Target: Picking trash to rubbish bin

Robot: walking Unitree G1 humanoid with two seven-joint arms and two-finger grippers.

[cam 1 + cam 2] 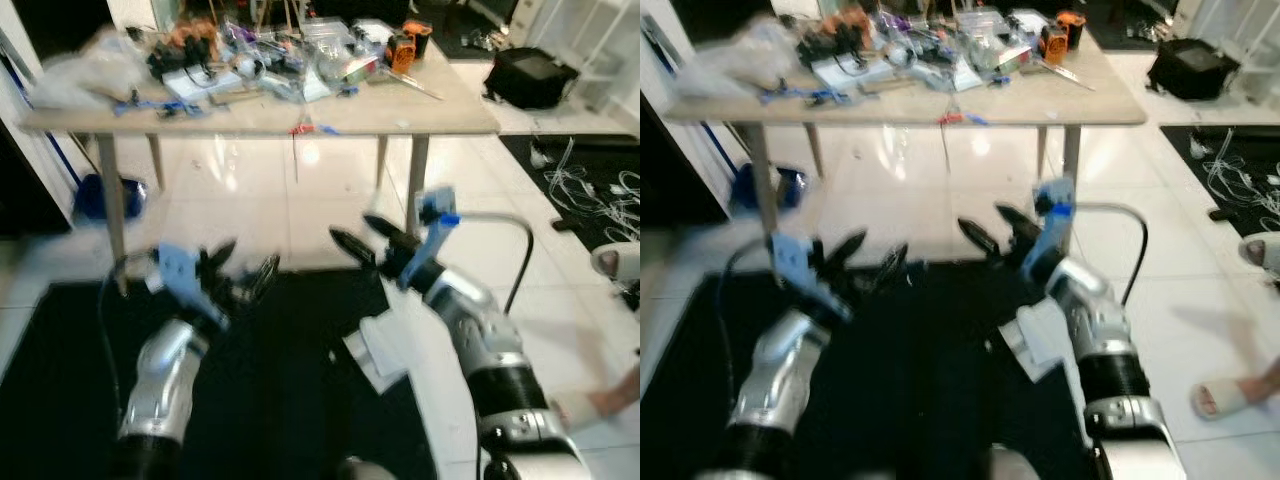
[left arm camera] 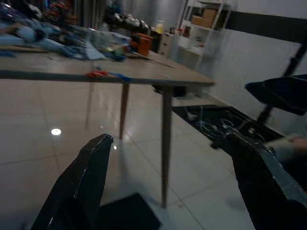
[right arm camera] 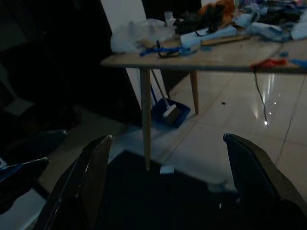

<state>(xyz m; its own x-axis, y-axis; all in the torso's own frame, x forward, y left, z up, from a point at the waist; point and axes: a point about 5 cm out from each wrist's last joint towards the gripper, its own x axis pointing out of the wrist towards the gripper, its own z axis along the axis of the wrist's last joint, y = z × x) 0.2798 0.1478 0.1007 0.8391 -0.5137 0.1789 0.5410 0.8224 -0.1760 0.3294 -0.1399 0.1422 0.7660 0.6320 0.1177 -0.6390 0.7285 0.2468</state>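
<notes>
Both claws are raised ahead with fingers spread wide and empty — left gripper (image 1: 238,278), right gripper (image 1: 362,240) — ready to grab, I judge, while the likeliest trash, a small white scrap (image 3: 167,169), lies by the table (image 1: 400,118) leg.

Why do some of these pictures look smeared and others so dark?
Both eye views are motion-blurred: the cluttered table and the left gripper smear, and a light glares off the white floor tiles. Both wrist views are dim, their near black fingers soft silhouettes; the blue dustpan stays readable.
</notes>
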